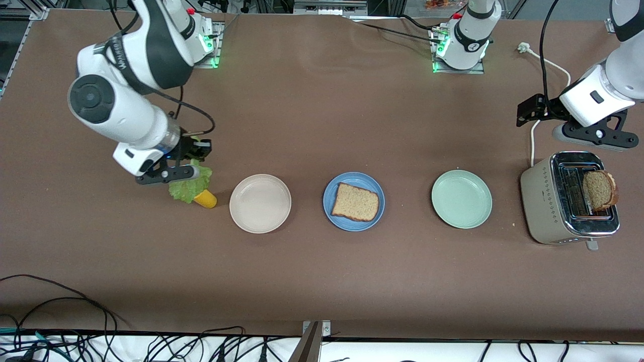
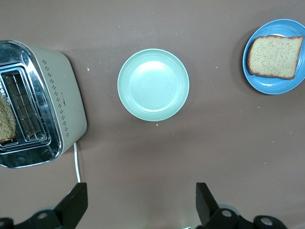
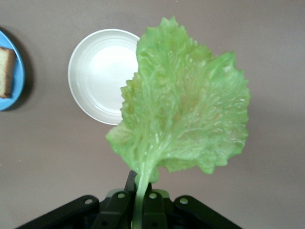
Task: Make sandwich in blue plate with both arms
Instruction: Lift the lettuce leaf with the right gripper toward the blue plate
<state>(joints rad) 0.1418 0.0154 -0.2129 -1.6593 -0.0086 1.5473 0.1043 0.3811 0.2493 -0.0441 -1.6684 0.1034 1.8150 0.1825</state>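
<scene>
Green lettuce leaf (image 3: pixel 183 102) pinched in right claw (image 3: pixel 138 202), left claw (image 2: pixel 138 205) agape.

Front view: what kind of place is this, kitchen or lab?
Most likely a robotics lab bench staged as a kitchen task: two arms bolted to a brown table, loose cables along its edge, and a toaster and blue plate as props.

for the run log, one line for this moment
right gripper: shut on lettuce | left gripper: open near toaster | blue plate: one bread slice
</scene>
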